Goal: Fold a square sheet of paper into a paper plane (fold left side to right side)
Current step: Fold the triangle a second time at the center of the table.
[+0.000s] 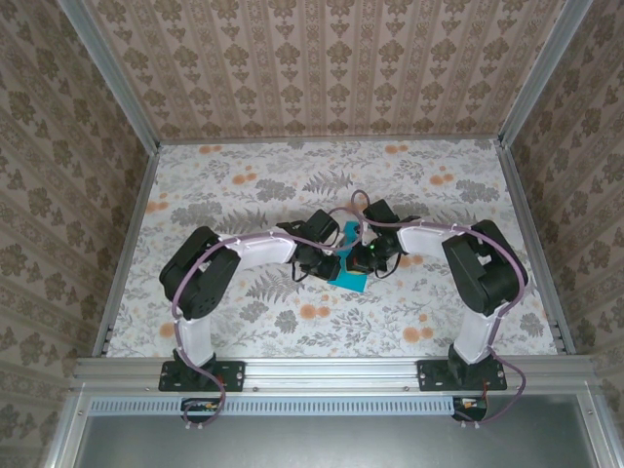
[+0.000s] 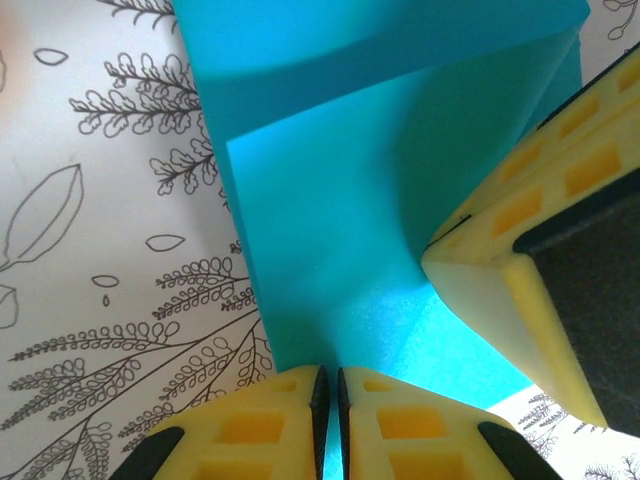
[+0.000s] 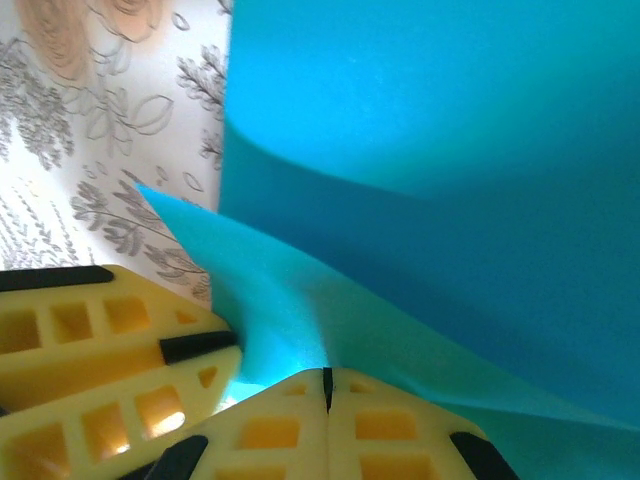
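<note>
Your left tool (image 2: pixel 330 378) is partly open at an edge of the sheet of paper (image 2: pixel 330 230). Your right tool (image 3: pixel 327 378) is clenched on the same sheet, just beside the left tool. The sheet is at the middle of the counter (image 1: pixel 244 185), partly folded, with one layer curling up over another. Open counter lies on every side of it. Patterned walls (image 1: pixel 322 68) close the left, right and far edges. A metal rail (image 1: pixel 331 370) runs along the near edge.
</note>
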You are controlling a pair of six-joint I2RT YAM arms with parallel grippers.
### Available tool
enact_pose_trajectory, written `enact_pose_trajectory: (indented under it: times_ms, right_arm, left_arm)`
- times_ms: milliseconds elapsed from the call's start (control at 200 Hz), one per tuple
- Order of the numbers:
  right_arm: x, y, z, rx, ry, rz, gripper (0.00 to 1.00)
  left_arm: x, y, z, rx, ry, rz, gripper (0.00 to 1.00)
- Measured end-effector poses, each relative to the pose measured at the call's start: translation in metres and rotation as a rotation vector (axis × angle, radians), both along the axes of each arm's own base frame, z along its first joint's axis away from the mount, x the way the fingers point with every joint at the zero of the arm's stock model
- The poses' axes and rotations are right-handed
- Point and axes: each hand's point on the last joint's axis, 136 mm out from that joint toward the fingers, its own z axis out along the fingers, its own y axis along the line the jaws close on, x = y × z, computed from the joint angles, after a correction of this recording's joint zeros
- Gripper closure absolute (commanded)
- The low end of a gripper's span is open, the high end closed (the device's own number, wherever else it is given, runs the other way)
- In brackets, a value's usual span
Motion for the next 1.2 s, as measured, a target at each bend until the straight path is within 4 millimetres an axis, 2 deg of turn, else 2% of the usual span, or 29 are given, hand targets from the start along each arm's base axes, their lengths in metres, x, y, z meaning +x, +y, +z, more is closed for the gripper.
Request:
enact_pose_trajectory:
  times_ms: [585,1010,1200]
  right_arm:
    - [0.008,-0.023,-0.001,-0.076,0.003,-0.014,0.98]
    - [0.023,-0.056,-0.002,-0.099,0.009,-0.072,0.98]
    - [0.034,-0.079,-0.001,-0.12,0.003,-0.113,0.98]
  left_arm:
    - [0.001,0.001,-0.001,0.011,-0.001,0.002,0.86]
    - [0.0,0.001,-0.001,0.016,-0.007,0.001,0.86]
    - [0.0,0.001,-0.001,0.016,-0.007,0.001,0.86]
